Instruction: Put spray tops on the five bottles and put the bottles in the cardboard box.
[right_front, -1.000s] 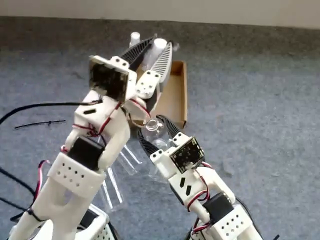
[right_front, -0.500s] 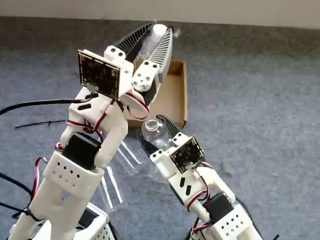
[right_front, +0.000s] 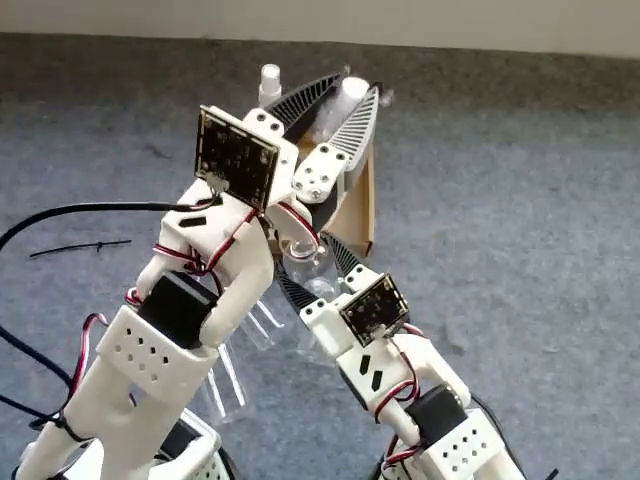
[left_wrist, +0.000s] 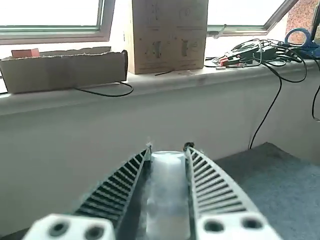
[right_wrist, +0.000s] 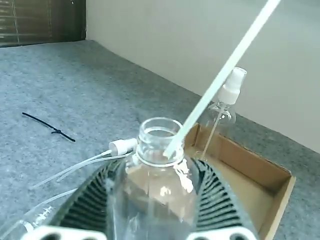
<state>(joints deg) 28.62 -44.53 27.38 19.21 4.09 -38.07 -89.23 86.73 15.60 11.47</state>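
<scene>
My left gripper (right_front: 349, 88) is raised over the cardboard box (right_front: 352, 195), shut on a white spray top (right_front: 344, 97); the left wrist view has that spray top (left_wrist: 167, 187) between its ribbed fingers (left_wrist: 120, 185). The top's long dip tube (right_wrist: 220, 85) slants down with its end outside the mouth of a clear open bottle (right_wrist: 157, 175). My right gripper (right_front: 305, 262) is shut on this bottle (right_front: 304, 258), upright just in front of the box. Another bottle (right_wrist: 221, 107) with a spray top fitted stands at the box's (right_wrist: 252, 172) far end.
Loose spray tops (right_wrist: 121, 146) with clear tubes (right_front: 228, 368) lie on the grey carpet to the left of my right arm. A black cable tie (right_wrist: 47, 127) lies farther left. A black cable (right_front: 70, 215) runs in from the left.
My left arm swung up and left, then came right with the spray top, which now sits above the held bottle. The right arm has stayed still.
</scene>
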